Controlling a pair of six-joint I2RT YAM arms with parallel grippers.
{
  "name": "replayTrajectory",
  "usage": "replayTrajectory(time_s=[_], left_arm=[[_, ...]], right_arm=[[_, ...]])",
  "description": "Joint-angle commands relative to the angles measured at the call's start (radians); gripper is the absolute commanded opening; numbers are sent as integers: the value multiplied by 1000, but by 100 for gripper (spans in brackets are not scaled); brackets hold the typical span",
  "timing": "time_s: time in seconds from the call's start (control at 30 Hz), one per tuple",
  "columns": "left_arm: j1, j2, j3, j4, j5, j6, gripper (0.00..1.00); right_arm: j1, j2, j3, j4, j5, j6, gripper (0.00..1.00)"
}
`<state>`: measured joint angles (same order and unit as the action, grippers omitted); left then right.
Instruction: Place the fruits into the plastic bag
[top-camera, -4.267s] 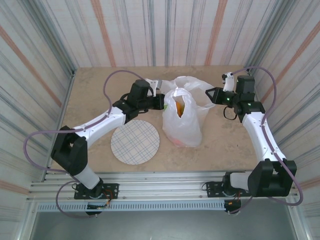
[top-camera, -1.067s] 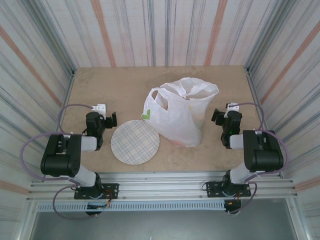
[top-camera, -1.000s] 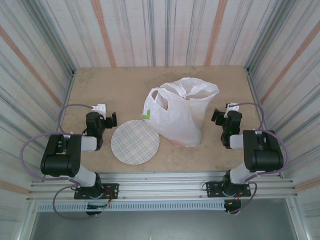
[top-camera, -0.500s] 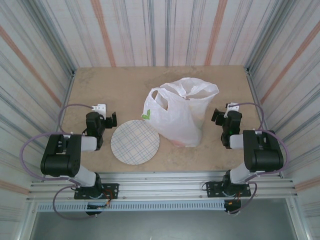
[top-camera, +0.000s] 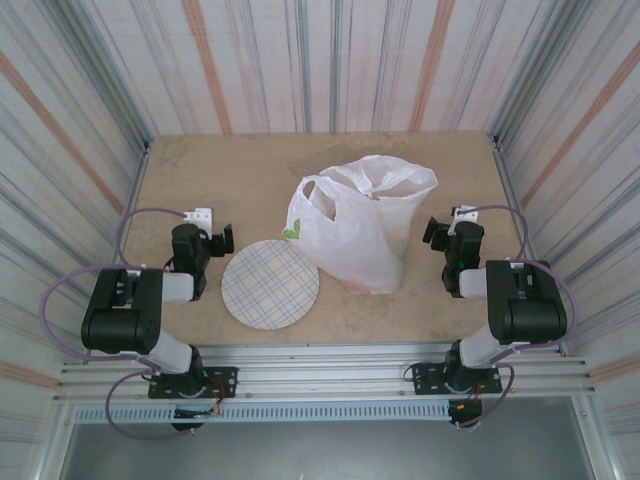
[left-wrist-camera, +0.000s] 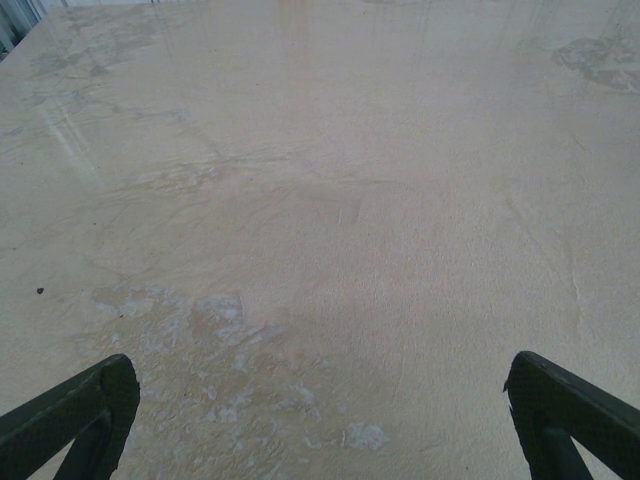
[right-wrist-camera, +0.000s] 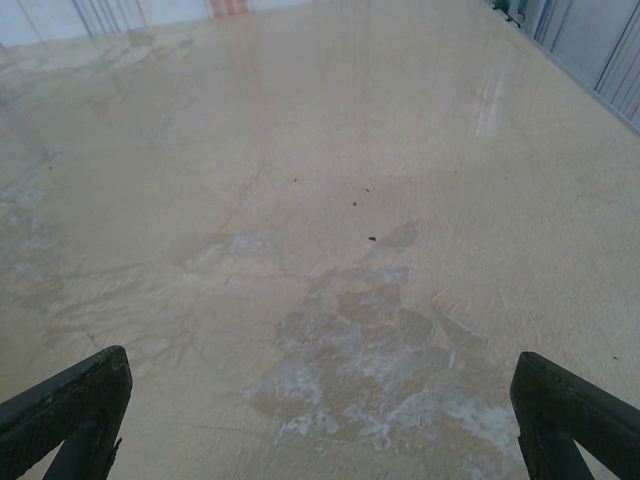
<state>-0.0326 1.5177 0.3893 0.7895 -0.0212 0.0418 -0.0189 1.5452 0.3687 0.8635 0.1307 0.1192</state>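
Left arm (top-camera: 120, 310): blocky matte-black joint housings with white link shells between them. Right arm (top-camera: 525, 300): same build. A lilac cable (top-camera: 150, 210) runs in loops from behind each set of jaws back to a black bolted base plate (top-camera: 195, 385). Small white bracket (top-camera: 203, 214) just behind the jaws, possibly a camera mount. Fingers (left-wrist-camera: 75, 415) are dark, wedge-shaped and matte.

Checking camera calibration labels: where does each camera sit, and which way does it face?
Top external: above and behind the bases, looking down at the table, plastic bag, plate; left arm and right arm folded back.
Left wrist: on the left arm, facing low along the table; left jaws open at the bottom corners.
Right wrist: same on the right arm; right jaws open likewise.
Shared: all three see the table.
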Motion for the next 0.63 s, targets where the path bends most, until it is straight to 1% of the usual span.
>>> replayTrajectory(time_s=[0.0, 0.43, 0.5, 0.6], left_arm=[[4, -9, 16, 7, 7, 22, 99], [4, -8, 17, 7, 11, 22, 99], [5, -6, 25, -5, 40, 33, 99], [6, -10, 20, 2, 45, 32, 99]], right_arm=[[8, 0, 13, -1, 1, -17, 99], [2, -1, 15, -7, -12, -14, 99], [1, 0, 15, -5, -14, -15, 99], [1, -1, 15, -6, -14, -14, 99]])
